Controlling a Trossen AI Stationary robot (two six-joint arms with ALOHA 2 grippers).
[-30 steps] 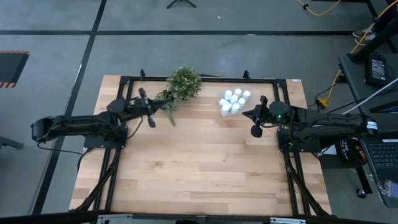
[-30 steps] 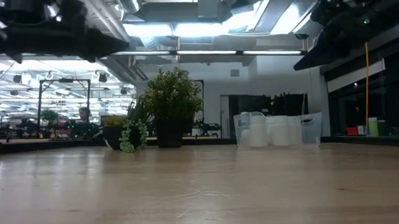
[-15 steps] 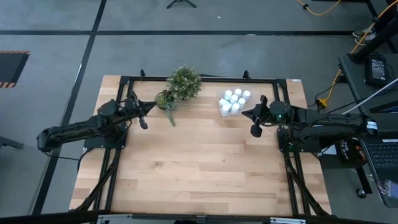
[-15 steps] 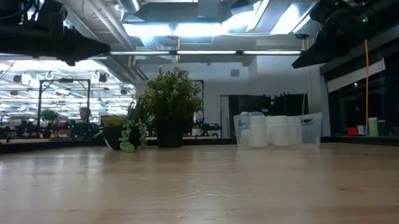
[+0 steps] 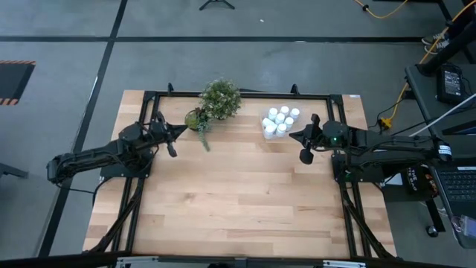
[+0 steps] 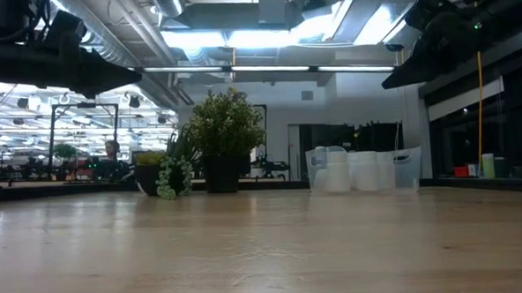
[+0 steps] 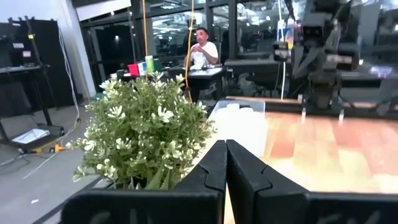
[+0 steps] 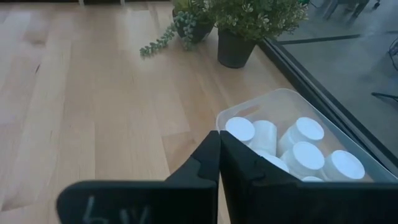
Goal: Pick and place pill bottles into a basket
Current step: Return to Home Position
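Several white pill bottles with white caps stand inside the clear plastic basket at the table's far right; they also show in the right wrist view and the low view. My right gripper is shut and empty in the air, just on the near-right side of the basket. It also shows in its own wrist view. My left gripper is shut and empty, in the air left of the plants. It also shows in its own wrist view.
A leafy potted plant stands at the far edge, with a smaller trailing plant beside it, between the two grippers. A dark frame runs round the table. A person sits at a desk in the room beyond.
My left gripper has drawn back from the small trailing plant toward the table's left edge and stays shut. The bottles and the basket have not moved.
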